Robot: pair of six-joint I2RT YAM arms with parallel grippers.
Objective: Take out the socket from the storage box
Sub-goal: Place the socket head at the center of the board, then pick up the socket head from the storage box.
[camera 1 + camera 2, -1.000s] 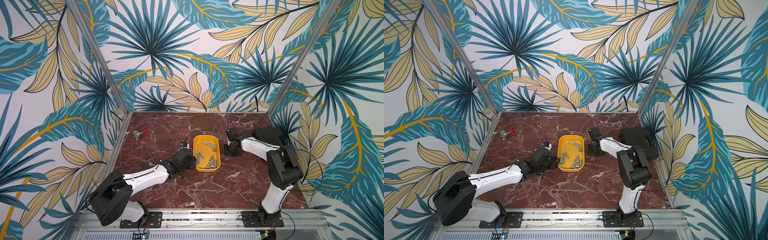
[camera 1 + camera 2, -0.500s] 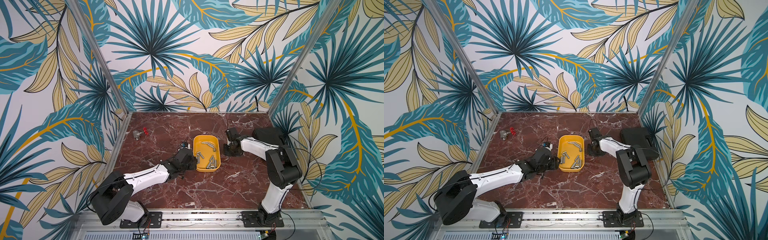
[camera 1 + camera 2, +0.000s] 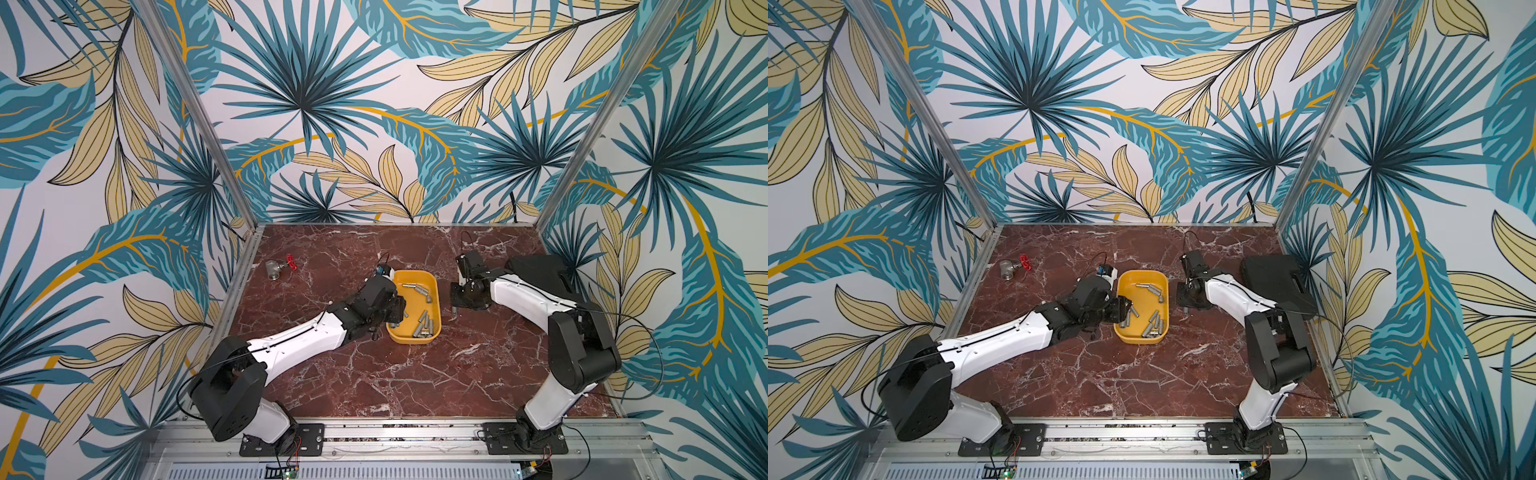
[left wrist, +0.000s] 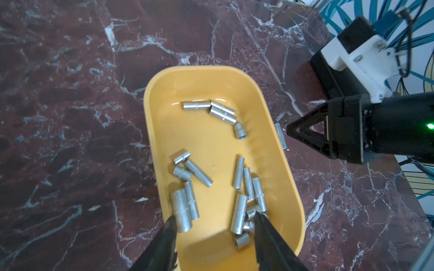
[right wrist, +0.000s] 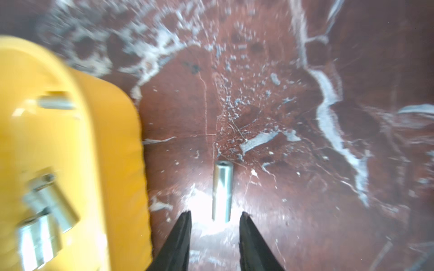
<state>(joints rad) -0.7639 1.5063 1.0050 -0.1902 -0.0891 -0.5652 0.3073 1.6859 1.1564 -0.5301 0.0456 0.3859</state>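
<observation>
A socket (image 5: pixel 222 191) lies flat on the tabletop (image 5: pixel 317 187), just beside the yellow storage box (image 5: pixel 112 140); the right claw (image 5: pixel 215 213) is released, its tips either side of one end; the left claw (image 4: pixel 215 215) is spread, grasping nothing, tips well above the other sockets (image 4: pixel 239 173) in the box.

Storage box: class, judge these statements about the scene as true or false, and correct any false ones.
1. The storage box is empty. False: many sockets lie in it.
2. One socket lies on the table, outside the box. True.
3. The right hand grips that socket. False: its jaws stand open and the socket lies free.
4. The left hand is open, its tips over the box. True.
</observation>
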